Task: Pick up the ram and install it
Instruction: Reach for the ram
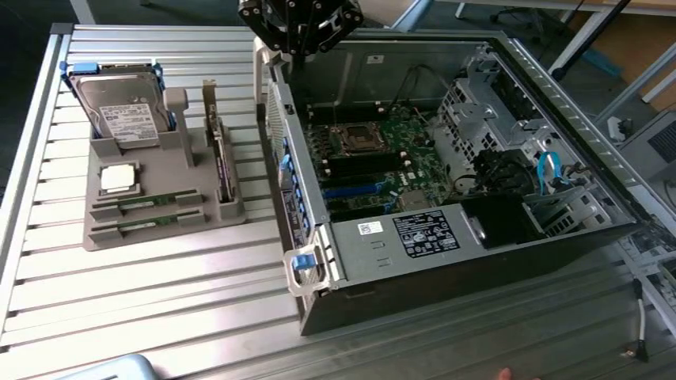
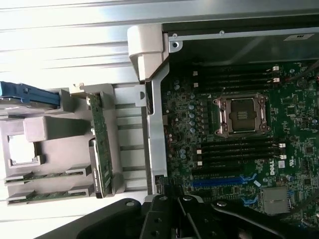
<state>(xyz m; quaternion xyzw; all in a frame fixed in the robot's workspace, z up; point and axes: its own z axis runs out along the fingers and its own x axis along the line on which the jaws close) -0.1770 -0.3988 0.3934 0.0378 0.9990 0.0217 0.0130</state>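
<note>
Two ram sticks (image 1: 145,201) (image 1: 142,226), thin green boards, lie side by side in slots at the front of a grey holder (image 1: 158,237) on the table. They are also in the wrist view (image 2: 42,175) (image 2: 44,194). My gripper (image 1: 301,36) hangs high above the far-left corner of the open computer case (image 1: 317,261), apart from the sticks and holding nothing I can see. Its dark body (image 2: 189,216) fills one edge of the wrist view. Inside the case, the green motherboard (image 2: 294,124) shows black memory slots (image 2: 239,149) beside the empty processor socket (image 2: 242,113).
The holder also carries a hard drive (image 1: 122,119) in a blue bracket, a square silver processor chip (image 1: 119,178) and a dark expansion card (image 1: 220,162) standing on edge. The slatted metal table (image 1: 138,301) lies around it. Cables and drive cages (image 1: 528,174) crowd the case's right side.
</note>
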